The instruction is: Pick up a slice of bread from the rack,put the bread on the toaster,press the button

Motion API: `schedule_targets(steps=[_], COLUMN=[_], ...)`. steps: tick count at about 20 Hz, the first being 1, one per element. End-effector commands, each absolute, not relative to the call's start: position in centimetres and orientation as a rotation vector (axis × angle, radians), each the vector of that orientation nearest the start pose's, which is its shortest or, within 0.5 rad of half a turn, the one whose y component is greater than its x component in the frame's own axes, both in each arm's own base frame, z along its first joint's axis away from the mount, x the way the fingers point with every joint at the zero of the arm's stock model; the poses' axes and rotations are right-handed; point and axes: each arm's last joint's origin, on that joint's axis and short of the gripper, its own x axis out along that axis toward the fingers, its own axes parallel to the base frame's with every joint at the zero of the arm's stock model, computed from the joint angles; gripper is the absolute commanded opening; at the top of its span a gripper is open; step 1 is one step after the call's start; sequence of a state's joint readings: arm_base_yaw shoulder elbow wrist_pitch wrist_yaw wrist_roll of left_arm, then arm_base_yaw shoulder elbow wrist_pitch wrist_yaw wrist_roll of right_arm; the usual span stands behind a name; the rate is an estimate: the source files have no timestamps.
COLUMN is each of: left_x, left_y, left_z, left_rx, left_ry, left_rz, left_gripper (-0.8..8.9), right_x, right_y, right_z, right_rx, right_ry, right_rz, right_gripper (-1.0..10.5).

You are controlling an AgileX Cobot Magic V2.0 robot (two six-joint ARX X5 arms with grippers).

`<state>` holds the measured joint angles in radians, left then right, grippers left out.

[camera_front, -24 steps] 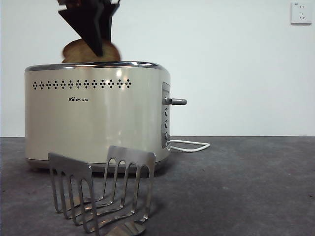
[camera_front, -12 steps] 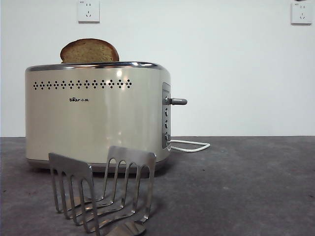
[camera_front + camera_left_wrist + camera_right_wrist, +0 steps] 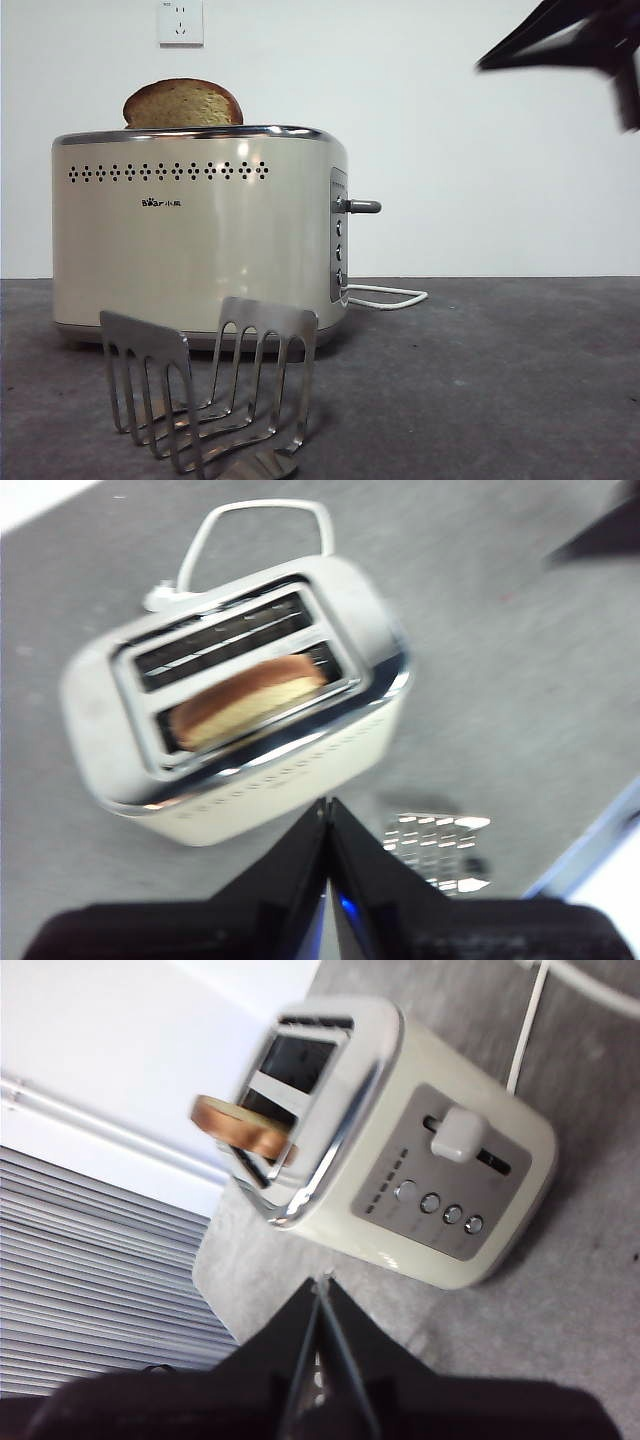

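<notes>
The slice of bread [image 3: 183, 103] stands in the cream toaster [image 3: 200, 240], its brown rounded top poking above the chrome rim. From the left wrist view it sits in one slot [image 3: 245, 700], the other slot bare. My left gripper [image 3: 327, 805] hovers high above the toaster, shut and holding nothing. My right gripper [image 3: 322, 1280] is shut too, off the toaster's panel end, and shows as a dark shape [image 3: 570, 35] at the upper right. The button [image 3: 362, 206] juts from the grey end panel, untouched [image 3: 458, 1132]. The silver rack [image 3: 210, 390] stands without bread before the toaster.
A white power cable [image 3: 385, 297] loops on the dark table behind the toaster's panel end. A wall socket [image 3: 180, 20] sits above the toaster. Three small round buttons [image 3: 450, 1210] line the panel below the lever.
A second ago a gripper held the bread over the slot; it let go and rose out of the front view. The dark gripper has now entered at the upper right.
</notes>
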<state>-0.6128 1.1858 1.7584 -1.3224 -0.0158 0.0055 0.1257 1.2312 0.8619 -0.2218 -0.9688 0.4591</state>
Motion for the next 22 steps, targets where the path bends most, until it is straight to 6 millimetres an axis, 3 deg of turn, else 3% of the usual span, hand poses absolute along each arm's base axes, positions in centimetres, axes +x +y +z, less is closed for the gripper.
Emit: schedule_targets(steps=[1,7,13,22], left_x=[13.2,12.4,10.9,8.9], left_y=[-9.4,-10.0,-9.4,-7.4], left_z=[46.7,46.8,47.3,48.1], left_rx=[0.143,0.09,0.061,0.061], left_ry=[0.739,0.763,0.735,0.643], left_rz=[-0.574,-0.688,-0.714,-0.636], left_gripper=[-0.05,-0.04,-0.05,-0.05], right_x=[26.2,30.4,33.5,34.4], right_y=[7.7,12.2,13.2,13.7], right_z=[26.9,26.9,25.1,22.3], right_rx=[0.632,0.567,0.588,0.588], right_ry=[0.83,0.857,0.947,1.025], right_rz=[0.879,0.867,0.827,0.773], right_gripper=[-0.1,-0.1,-0.1,-0.1])
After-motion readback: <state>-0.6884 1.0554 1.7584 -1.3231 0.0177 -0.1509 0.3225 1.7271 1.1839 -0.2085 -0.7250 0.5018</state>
